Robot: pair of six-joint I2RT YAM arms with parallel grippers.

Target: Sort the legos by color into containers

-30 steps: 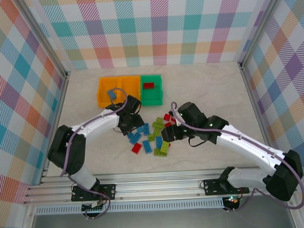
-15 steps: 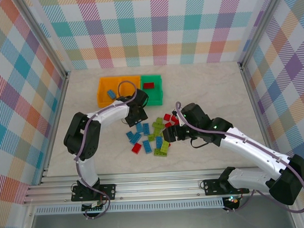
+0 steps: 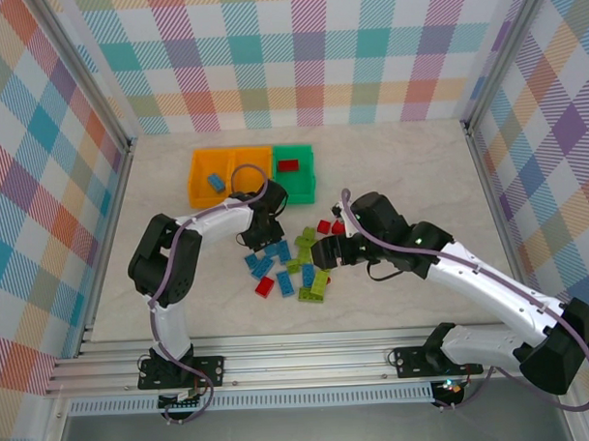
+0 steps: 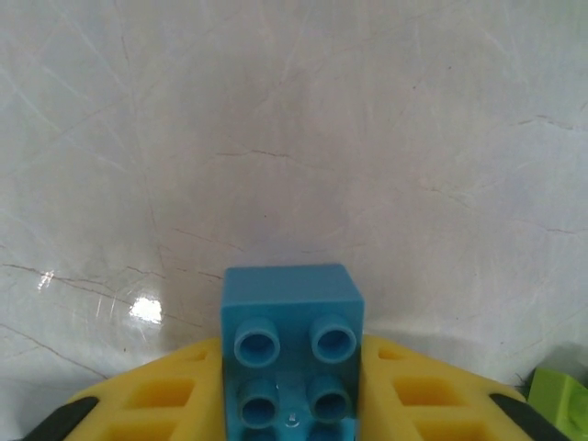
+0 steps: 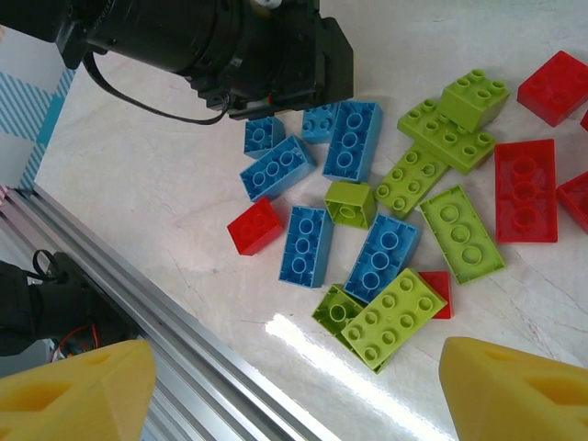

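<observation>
Clenching the left jaws now, after standing about half-wide a second ago, and pinching a blue lego by its two flanks at the bottom centre of the left wrist view. Having moved the left gripper down and slightly to the right over that second, settling at the upper left edge of the loose pile in the overhead view, just below the containers. Not telling yet whether resting on the pale desk or already raised a little.

Widening the right jaws over the same second, gaping and carrying nothing, hovering above the middle of the pile, with lime, blue and red pieces lying between the two tips in the right wrist view.

Meaning for the sorting: making one fresh pick, with nearly the whole pile waiting. Judging by a blue piece lying in the left orange bin and a red piece in the green bin, likely heading for that left orange bin.

Facing studs upward toward the camera, two studs across between the jaws. Running the long axis, seemingly, from the bottom edge up the frame, along the jaws rather than across them; cutting off the near end at the bottom edge, so leaving the full length unknown.
</observation>
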